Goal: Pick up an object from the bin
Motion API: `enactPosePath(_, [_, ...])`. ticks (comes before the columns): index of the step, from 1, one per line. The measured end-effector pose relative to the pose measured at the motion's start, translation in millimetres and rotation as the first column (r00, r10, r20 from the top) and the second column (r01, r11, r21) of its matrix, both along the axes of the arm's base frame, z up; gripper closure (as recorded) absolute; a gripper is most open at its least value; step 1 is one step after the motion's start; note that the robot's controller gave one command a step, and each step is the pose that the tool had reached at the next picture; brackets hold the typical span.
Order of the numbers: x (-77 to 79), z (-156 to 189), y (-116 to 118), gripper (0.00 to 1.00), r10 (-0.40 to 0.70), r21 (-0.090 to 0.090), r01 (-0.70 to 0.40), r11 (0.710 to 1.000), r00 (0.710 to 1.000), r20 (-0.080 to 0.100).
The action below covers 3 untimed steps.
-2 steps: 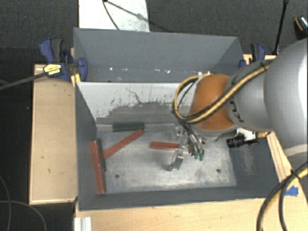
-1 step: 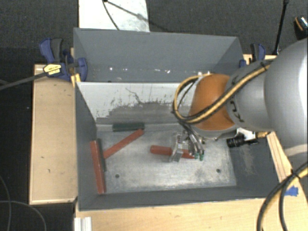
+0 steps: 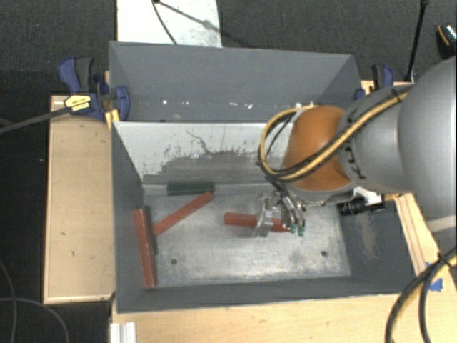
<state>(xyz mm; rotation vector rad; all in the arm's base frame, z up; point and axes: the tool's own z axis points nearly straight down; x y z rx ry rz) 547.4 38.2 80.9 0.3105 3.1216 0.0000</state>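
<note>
Short red bar (image 3: 239,221): locate it on the floor of the grey bin (image 3: 235,270), right of centre. It lies nearly level from left to right. Its left end is exposed, and its right end runs in beneath the pincer (image 3: 280,224).

The pincer stands low in the bin, directly over that right end. From this view you cannot tell whether the pincer is released or clenched, or whether it grasps the bar.

Note that the arm enters from the right. Its orange cover (image 3: 314,152) sits on the far side of the pincer, and looped cables (image 3: 275,138) run round the cover's left edge.

Check the remaining contents:

- A longer red stick (image 3: 184,213) lies on a diagonal to the left of the short red bar and clear of it. Its far end points toward the dark green bar (image 3: 191,189).
- The dark green bar lies level at the foot of the far wall, left of centre.
- A long red strip (image 3: 146,256) lies along the left wall, running from near to far.
- A thin dark strip (image 3: 152,238) lies against the right side of the long red strip.
</note>
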Motion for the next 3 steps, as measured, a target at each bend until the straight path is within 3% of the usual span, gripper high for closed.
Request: enactPosePath(3, [4.3, 109.5, 0.6, 1.0, 0.02, 0.001, -0.02, 1.0, 1.0, 0.002])
